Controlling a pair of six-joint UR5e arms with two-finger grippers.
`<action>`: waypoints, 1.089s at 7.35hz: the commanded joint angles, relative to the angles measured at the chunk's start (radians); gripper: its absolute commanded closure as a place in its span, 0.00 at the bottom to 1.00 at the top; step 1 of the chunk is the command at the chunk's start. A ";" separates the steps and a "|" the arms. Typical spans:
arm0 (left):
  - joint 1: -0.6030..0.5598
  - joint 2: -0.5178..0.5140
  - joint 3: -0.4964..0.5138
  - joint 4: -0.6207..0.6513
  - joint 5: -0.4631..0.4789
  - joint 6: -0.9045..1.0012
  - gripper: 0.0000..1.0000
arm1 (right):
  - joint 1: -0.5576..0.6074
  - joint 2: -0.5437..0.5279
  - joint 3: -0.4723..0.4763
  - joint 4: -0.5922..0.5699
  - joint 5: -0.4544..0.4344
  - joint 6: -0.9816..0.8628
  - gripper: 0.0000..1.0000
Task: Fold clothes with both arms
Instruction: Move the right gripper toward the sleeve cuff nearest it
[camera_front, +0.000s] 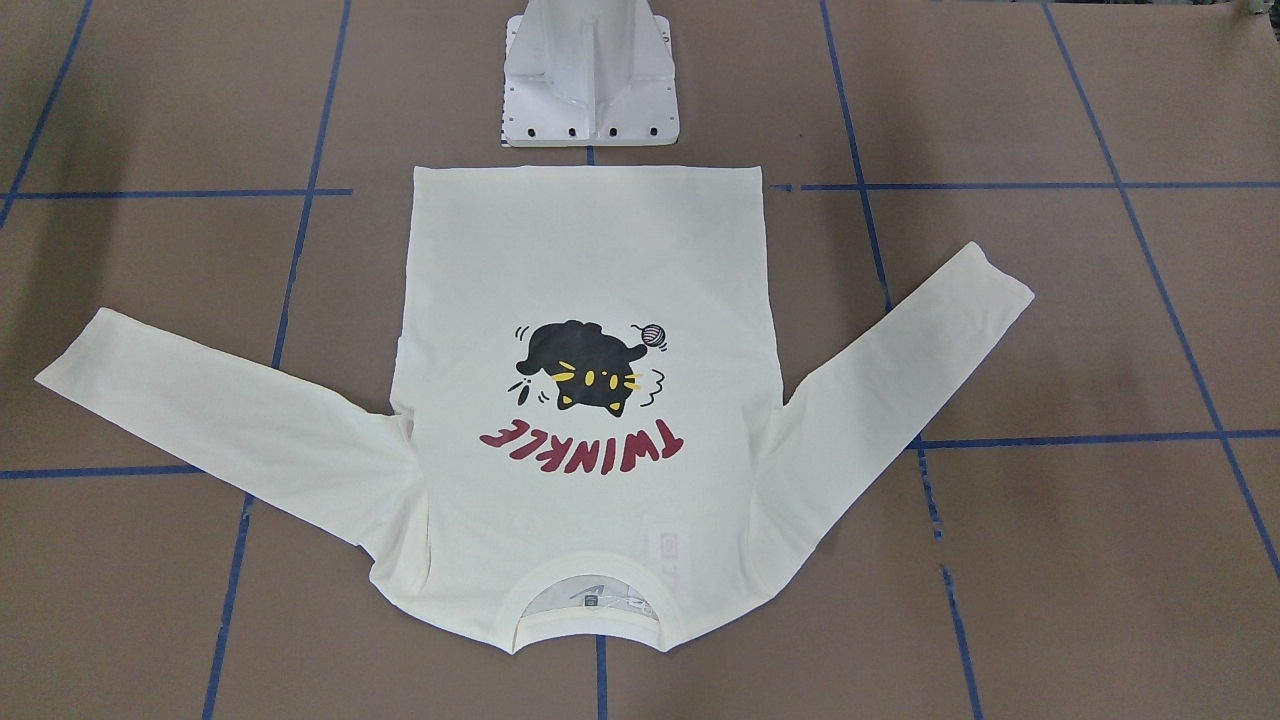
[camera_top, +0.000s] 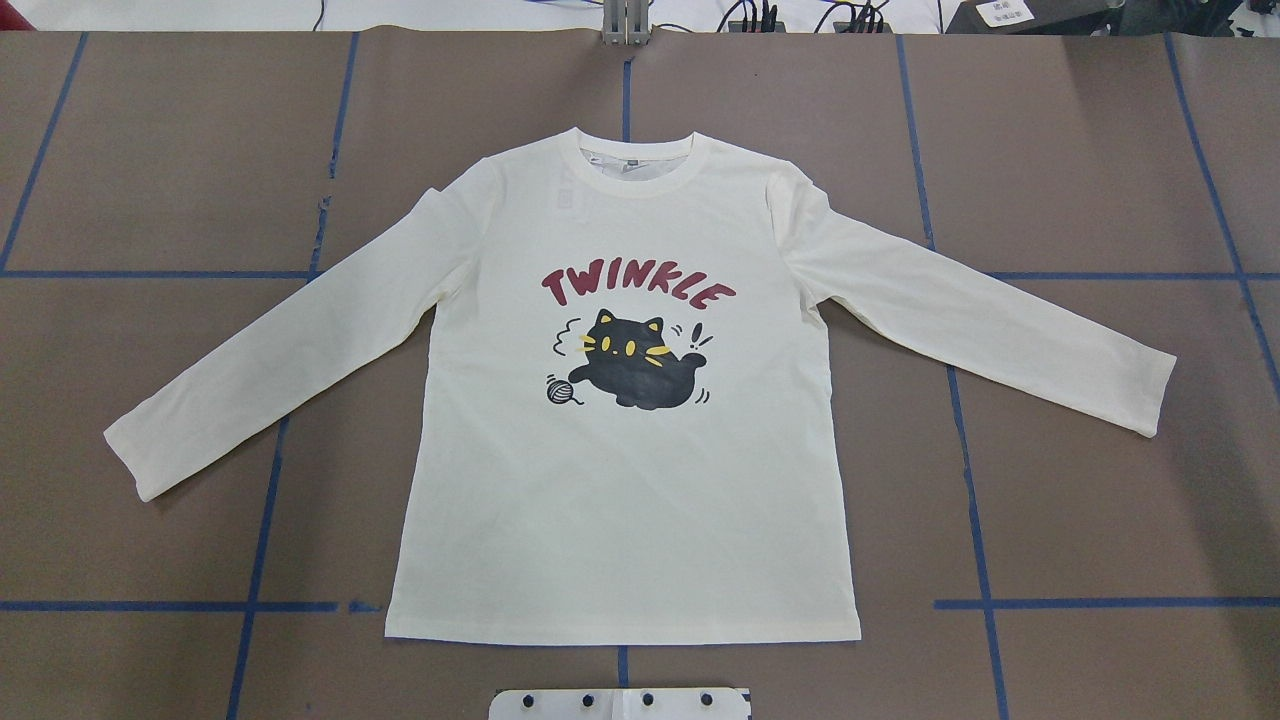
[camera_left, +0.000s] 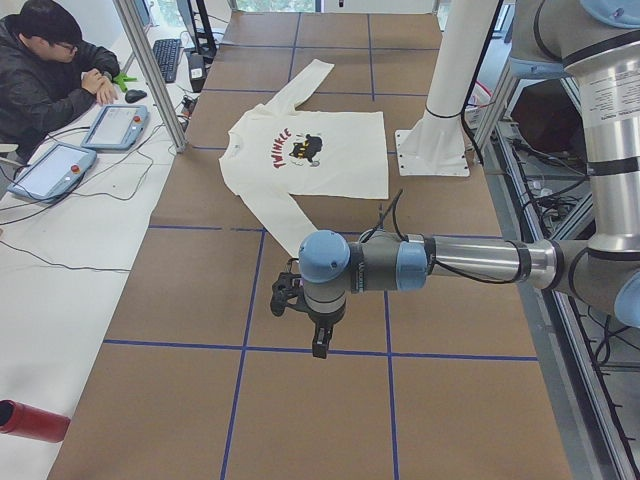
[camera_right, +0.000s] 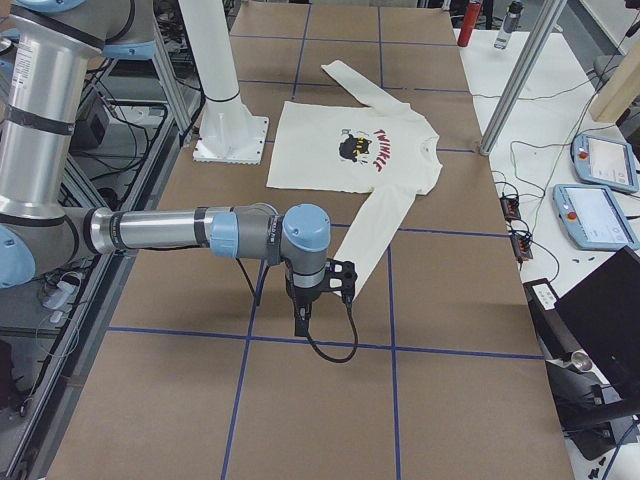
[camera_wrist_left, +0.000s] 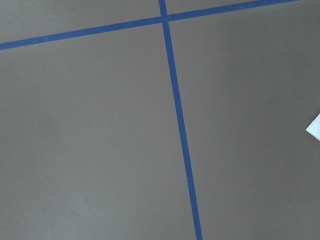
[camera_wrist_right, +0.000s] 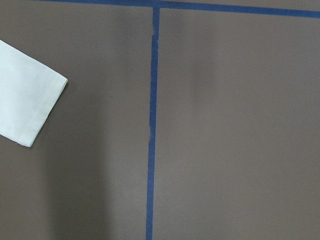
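Left hand (camera_left: 319, 347), black and two-fingered, shows only in the left-end camera. It hangs over the brown paper-covered surface (camera_top: 1080, 500) with its blue tape grid, near the closer cuff. I cannot tell whether its fingers are apart or together. The same goes for the right hand (camera_right: 300, 325), which only the right-end camera catches, hanging near the other cuff.

The overhead and front cameras show neither hand. They give the cream-white long-sleeved T-shirt (camera_top: 620, 500) lying flat and print up, with both sleeves spread out and down. Its hem is toward the white pedestal base (camera_front: 590, 90) and its ribbed neck away from it.

Right wrist camera: one sleeve cuff (camera_wrist_right: 25, 100) lies at the view's left, with a tape line beside it. Left wrist camera: only a tiny pale corner (camera_wrist_left: 315, 131) at the right edge; the rest is surface and crossing tape.

The left-end camera alone shows a seated person in a dark jacket (camera_left: 50, 70).
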 joint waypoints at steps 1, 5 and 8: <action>0.000 0.003 -0.033 0.000 0.001 -0.001 0.00 | 0.000 0.005 0.001 0.000 0.000 0.000 0.00; 0.003 0.000 -0.087 -0.006 0.013 0.002 0.00 | 0.000 0.070 0.032 0.003 0.011 0.005 0.00; 0.002 -0.060 -0.076 -0.180 0.009 -0.018 0.00 | 0.000 0.196 0.035 0.021 0.008 0.017 0.00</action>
